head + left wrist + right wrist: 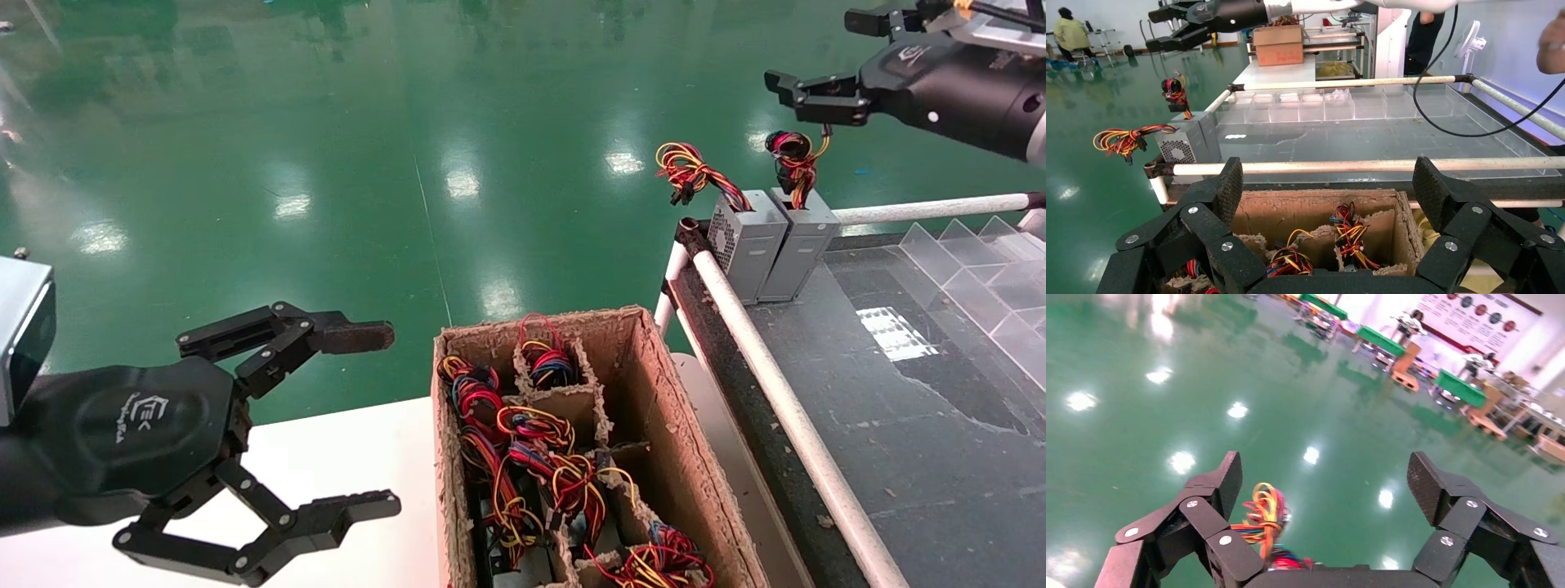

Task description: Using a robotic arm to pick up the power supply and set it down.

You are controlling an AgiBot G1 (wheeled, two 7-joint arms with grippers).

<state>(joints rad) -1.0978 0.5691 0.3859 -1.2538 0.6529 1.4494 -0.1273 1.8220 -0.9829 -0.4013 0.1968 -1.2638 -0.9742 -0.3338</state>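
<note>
Above the worktop's (940,457) far corner, the right arm (821,61) hangs with jaws wide and empty over the power supply (802,245), standing upright beside its twin (748,245), apparently set down. Left gripper (359,425) idles open by the box (695,457).

2 grey power supplies (748,241) (805,241), 1 cardboard box (695,457), 2 black grippers (372,420) (809,61), both spread wide.
</note>
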